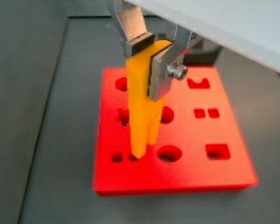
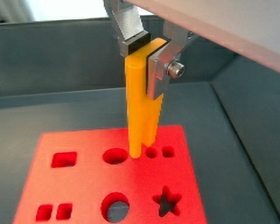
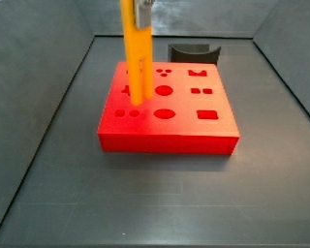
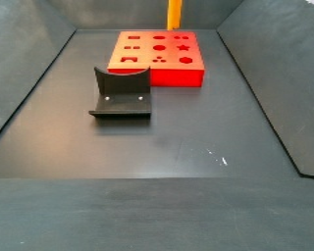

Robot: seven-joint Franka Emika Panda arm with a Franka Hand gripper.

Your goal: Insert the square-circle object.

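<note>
Orange-yellow and slim, the long square-circle object (image 1: 143,98) hangs upright in the pincer (image 1: 150,63), which is clamped on its upper end, prongs at the holes near a corner of the red block with shaped holes (image 1: 219,171). Slight tilt or rotation could jam the prongs on the hole rims, or shove the block across the dark table (image 3: 158,199).

Jaws of gripper (image 2: 146,54) on square-circle object (image 2: 143,105), tip at red block (image 2: 84,188).
</note>
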